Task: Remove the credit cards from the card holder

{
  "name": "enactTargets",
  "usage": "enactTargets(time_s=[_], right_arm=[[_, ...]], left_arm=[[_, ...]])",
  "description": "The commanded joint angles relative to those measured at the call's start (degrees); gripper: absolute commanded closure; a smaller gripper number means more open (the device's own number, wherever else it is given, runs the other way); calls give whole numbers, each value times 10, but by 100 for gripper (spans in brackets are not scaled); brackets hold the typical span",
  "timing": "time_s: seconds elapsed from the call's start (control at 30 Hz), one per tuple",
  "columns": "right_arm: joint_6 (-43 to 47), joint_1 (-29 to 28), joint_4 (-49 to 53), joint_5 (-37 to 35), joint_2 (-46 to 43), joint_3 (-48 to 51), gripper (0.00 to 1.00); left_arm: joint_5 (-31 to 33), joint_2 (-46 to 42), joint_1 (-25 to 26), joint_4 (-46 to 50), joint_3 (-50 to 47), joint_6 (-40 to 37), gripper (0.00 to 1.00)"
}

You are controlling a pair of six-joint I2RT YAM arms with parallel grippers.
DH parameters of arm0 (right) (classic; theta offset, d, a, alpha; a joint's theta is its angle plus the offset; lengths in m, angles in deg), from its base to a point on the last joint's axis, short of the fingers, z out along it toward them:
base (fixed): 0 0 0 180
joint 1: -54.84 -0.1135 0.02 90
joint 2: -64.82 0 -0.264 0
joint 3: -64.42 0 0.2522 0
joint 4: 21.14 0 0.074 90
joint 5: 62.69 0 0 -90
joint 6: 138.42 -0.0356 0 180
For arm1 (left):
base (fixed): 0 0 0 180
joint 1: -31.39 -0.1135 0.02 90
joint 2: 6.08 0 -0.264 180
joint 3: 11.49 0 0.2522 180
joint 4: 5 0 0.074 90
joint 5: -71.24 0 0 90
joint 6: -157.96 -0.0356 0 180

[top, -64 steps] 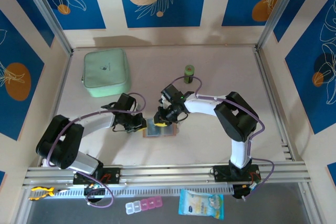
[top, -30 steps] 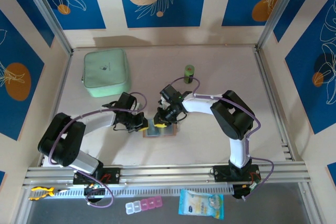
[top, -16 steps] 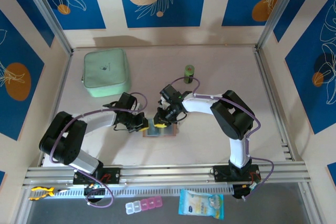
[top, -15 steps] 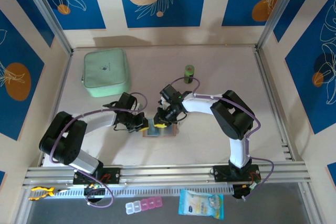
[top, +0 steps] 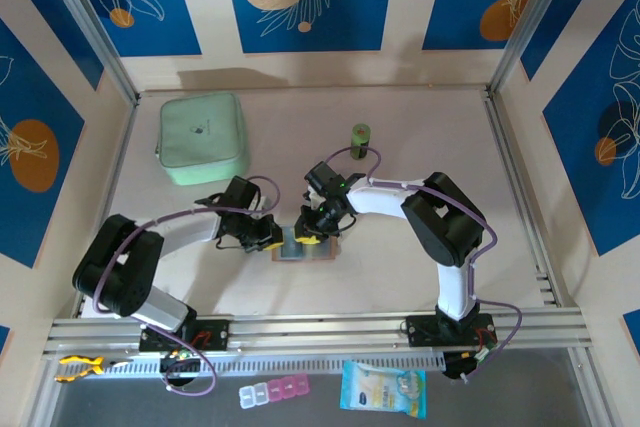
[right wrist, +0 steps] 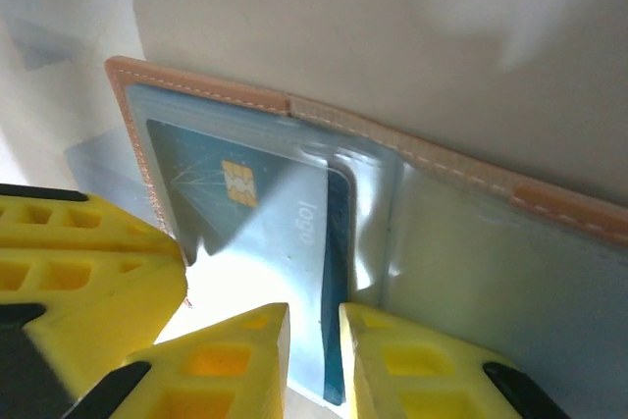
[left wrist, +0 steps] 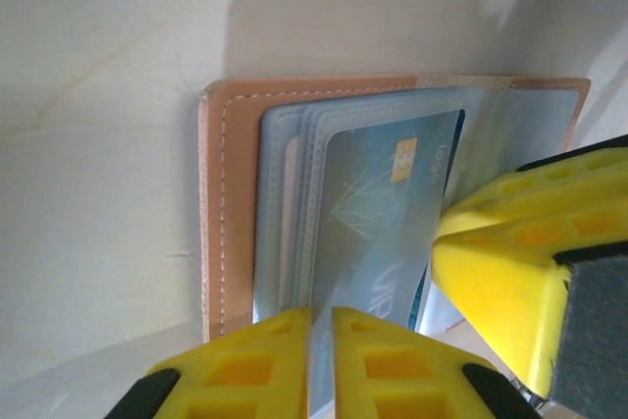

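The card holder lies spread open in the middle of the table, tan outside with grey-blue pockets. A blue credit card with a gold chip sits inside a clear pocket, glare on its face. A darker card sits under it. My left gripper has its tips over that card's near end, with just a thin slit between them; I cannot tell if it pinches the card. My right gripper stands over the cards with its jaws slightly apart. In the top view the left gripper and the right gripper meet at the holder.
A mint-green zip case lies at the back left. A small green cylinder stands behind the right arm. Below the rail at the near edge lie a pill box and a blue snack packet.
Both grippers stay at the card holder. The left arm's rear link has shifted slightly; nothing else has visibly moved.
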Motion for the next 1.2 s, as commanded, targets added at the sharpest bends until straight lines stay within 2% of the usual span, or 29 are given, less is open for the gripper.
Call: enactTargets(time_s=[0.0, 0.4, 0.9, 1.17], right_arm=[[6, -2, 31, -17, -13, -5, 77], [-5, -2, 4, -1, -41, 8, 77], [-16, -2, -15, 26, -15, 18, 77], [-16, 0, 0, 15, -9, 17, 77]], left_arm=[[11, -22, -5, 28, 6, -12, 84], [10, 4, -5, 21, 13, -21, 91], [12, 17, -5, 17, -2, -20, 91], [14, 7, -5, 23, 2, -18, 91]])
